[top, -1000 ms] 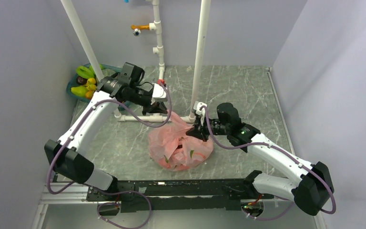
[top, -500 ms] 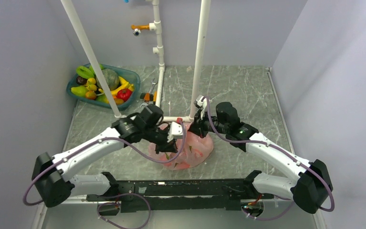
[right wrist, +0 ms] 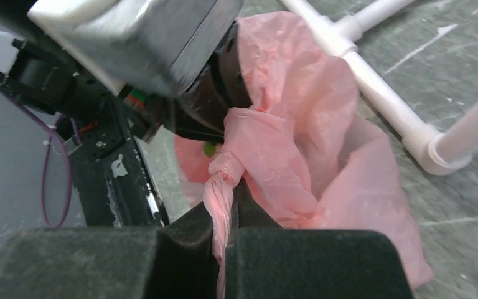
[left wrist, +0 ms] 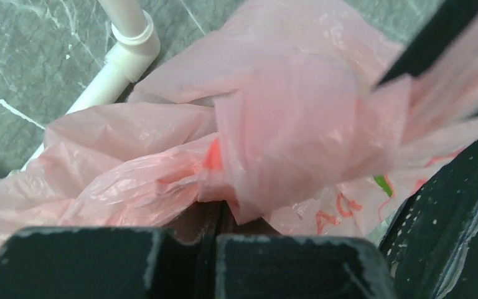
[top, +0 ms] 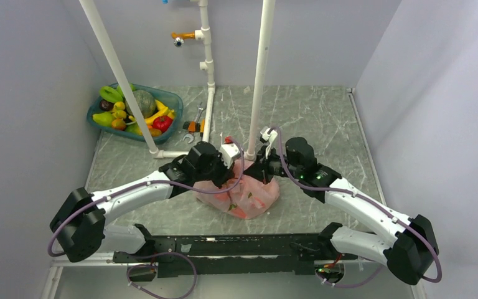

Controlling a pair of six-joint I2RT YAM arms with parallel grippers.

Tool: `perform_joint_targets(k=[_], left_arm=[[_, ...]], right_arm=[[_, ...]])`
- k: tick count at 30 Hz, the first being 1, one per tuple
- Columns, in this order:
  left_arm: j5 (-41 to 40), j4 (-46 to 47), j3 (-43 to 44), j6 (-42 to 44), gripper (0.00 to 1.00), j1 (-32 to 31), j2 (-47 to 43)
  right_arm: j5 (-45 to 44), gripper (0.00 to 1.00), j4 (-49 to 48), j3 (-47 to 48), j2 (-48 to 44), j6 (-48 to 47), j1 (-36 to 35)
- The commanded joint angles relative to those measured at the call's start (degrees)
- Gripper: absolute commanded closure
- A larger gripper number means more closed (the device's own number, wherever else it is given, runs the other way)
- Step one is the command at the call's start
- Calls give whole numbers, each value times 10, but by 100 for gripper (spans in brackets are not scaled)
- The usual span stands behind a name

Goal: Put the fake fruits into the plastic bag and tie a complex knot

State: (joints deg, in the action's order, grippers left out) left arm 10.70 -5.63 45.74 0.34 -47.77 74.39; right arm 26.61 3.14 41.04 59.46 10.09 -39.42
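Observation:
The pink plastic bag [top: 249,194] lies on the table between my arms, with red and green fruit shapes showing through its film. Its top is bunched into a knot [right wrist: 227,163], also seen in the left wrist view [left wrist: 299,118]. My right gripper [right wrist: 227,212] is shut on a twisted pink tail [right wrist: 220,202] coming out of the knot. My left gripper [left wrist: 219,215] is shut on bag film on the opposite side, and its body shows close above the knot in the right wrist view [right wrist: 162,37]. In the top view both grippers, left [top: 229,167] and right [top: 256,168], meet over the bag's far edge.
A teal basin [top: 173,99] at the back left holds several fake fruits [top: 134,112]. A wrench and an orange tool [top: 193,123] lie beside it. White pipe posts [top: 258,75] and a floor pipe [left wrist: 109,75] stand just behind the bag.
My left arm came down lower over the bag and now grips its film. The right gripper kept its hold and stayed in place.

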Motion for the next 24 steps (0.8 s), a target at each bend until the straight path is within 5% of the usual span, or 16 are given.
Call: perform_joint_targets(k=[1, 6, 10, 15, 17, 20, 24], left_arm=[[41, 106, -21, -45, 100, 23, -16], [151, 172, -34, -131, 100, 45, -8], [194, 241, -67, -199, 100, 72, -16], [220, 248, -80, -188, 100, 78, -27], [223, 253, -84, -186, 100, 78, -28], [220, 255, -83, -186, 100, 78, -27], [210, 247, -79, -183, 100, 79, -24]], right_arm=[[40, 100, -88, 5, -3, 41, -23], [55, 100, -147, 31, 44, 65, -37], [97, 96, -65, 76, 47, 10, -37], [139, 30, 118, 130, -2, -44, 39], [162, 15, 178, 163, -8, -63, 84], [189, 11, 232, 194, -14, -87, 136], [183, 22, 218, 168, -17, -90, 183]])
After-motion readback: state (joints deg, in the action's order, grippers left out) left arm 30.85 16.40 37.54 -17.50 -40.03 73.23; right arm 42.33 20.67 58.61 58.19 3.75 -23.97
